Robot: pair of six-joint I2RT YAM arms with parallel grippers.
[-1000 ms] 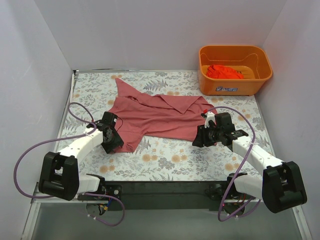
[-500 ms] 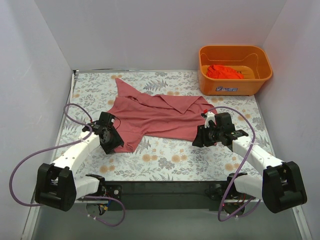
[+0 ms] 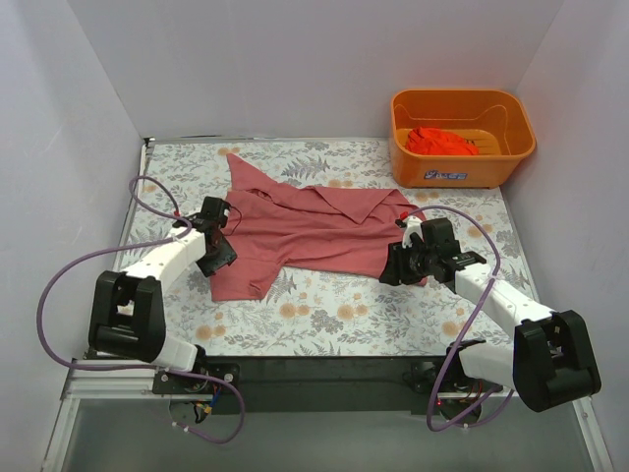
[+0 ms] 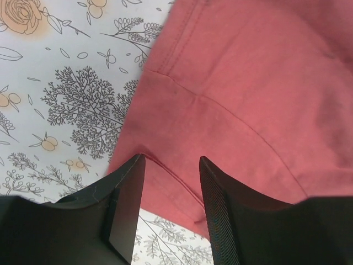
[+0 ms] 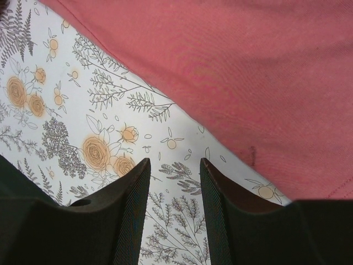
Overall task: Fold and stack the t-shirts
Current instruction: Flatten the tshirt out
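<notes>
A dusty pink-red t-shirt (image 3: 305, 228) lies crumpled and partly spread on the floral table. My left gripper (image 3: 218, 252) is open over its left hem; in the left wrist view the cloth (image 4: 248, 94) passes between my fingers (image 4: 128, 199). My right gripper (image 3: 393, 267) is open beside the shirt's right edge, over bare cloth-covered table; the shirt (image 5: 265, 66) fills the upper right of the right wrist view. A brighter orange-red t-shirt (image 3: 442, 141) lies bunched in the orange basket (image 3: 462, 169).
The basket stands at the back right corner. White walls close in the table on the left, back and right. Purple cables loop from both arms near the table's sides.
My left gripper has moved back along the shirt's left edge. The right arm has barely moved. The shirt lies as before.
</notes>
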